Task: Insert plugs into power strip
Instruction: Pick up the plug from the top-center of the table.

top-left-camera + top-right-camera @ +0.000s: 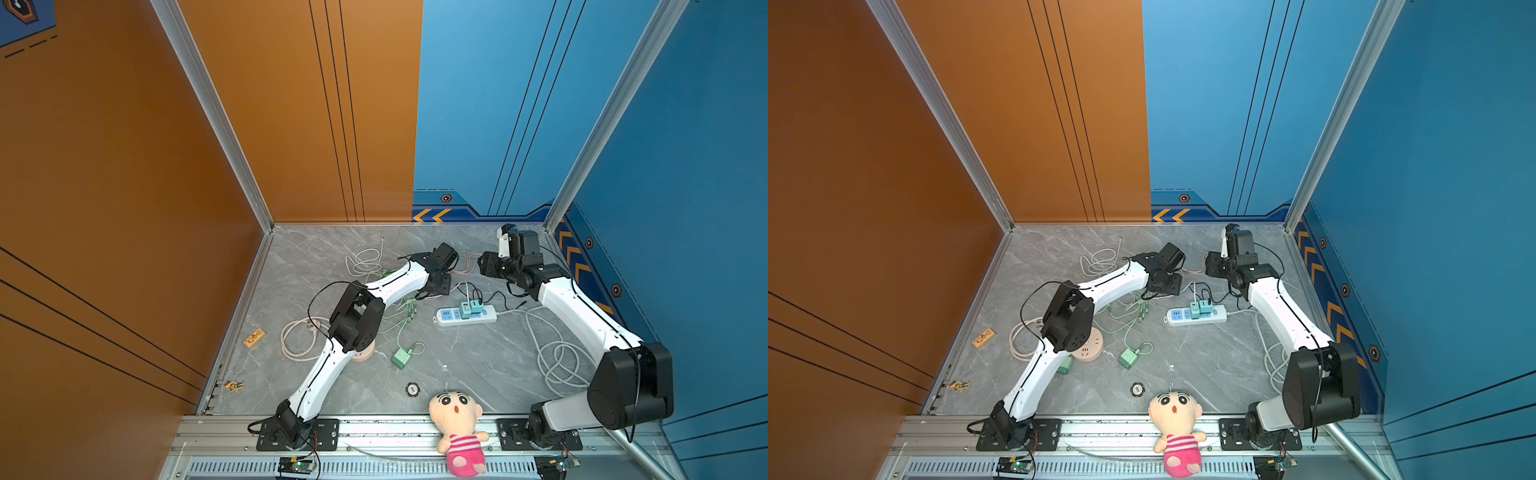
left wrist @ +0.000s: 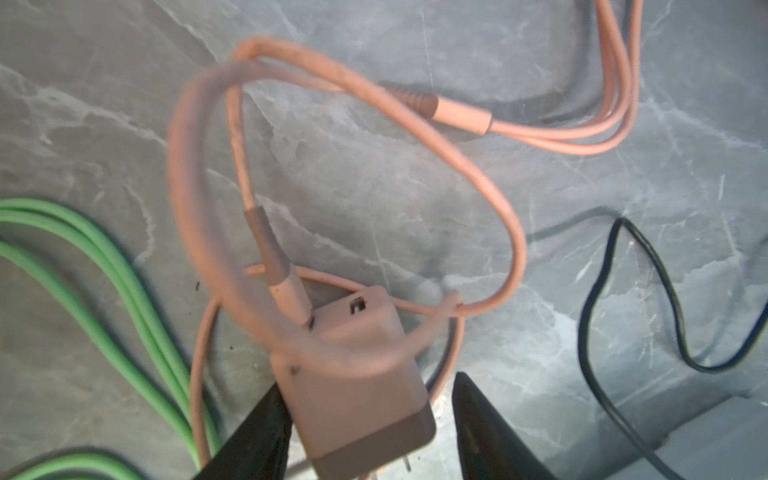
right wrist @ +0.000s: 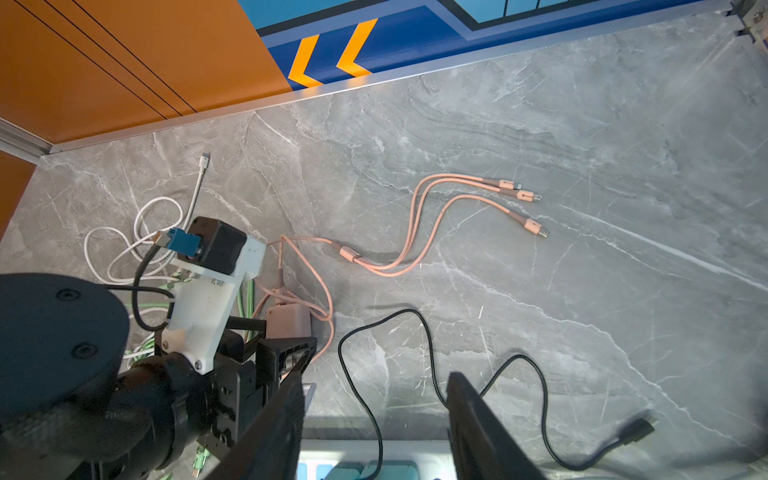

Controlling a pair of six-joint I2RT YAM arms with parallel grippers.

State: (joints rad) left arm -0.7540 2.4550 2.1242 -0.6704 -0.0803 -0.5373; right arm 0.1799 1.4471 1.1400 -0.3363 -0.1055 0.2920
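Two teal plugs [image 1: 477, 308] occupy one power strip [image 1: 446, 316].

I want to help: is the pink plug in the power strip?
Out. The pink plug sits between the jaws of the left gripper, prongs bare.

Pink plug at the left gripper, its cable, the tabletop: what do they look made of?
Pink plug: probably matte plastic, smooth, dull, rounded edges. Cable: rubbery-looking, matte, bending in soft loops. Tabletop: grey veined marble look, slight sheen; stone or laminate, cannot tell.
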